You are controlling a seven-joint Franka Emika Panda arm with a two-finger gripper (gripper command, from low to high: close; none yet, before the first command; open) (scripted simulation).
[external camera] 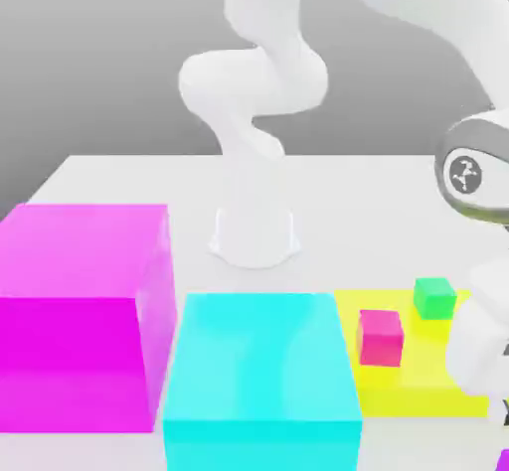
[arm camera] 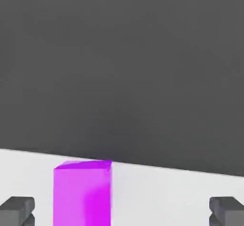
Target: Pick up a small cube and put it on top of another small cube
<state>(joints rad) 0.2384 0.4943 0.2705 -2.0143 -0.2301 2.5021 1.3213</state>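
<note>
Grey backdrop rises behind a white table (external camera: 378, 186) where the Panda arm (external camera: 260, 111) stands on its round base. On the exterior view's left sits a big magenta block (external camera: 80, 315), with a big cyan block (external camera: 260, 380) just beside it. Further right lies a yellow mat (external camera: 418, 370) carrying a small pink-red cube (external camera: 380, 337) and a small green cube (external camera: 433, 297), set apart from each other. In the hand view, the gripper (arm camera: 121, 210) stands wide, empty, its two dark fingertips (arm camera: 18, 210) far apart. The small purple cube (arm camera: 83, 194) rests on the table between them, nearer one fingertip, touching neither.
</note>
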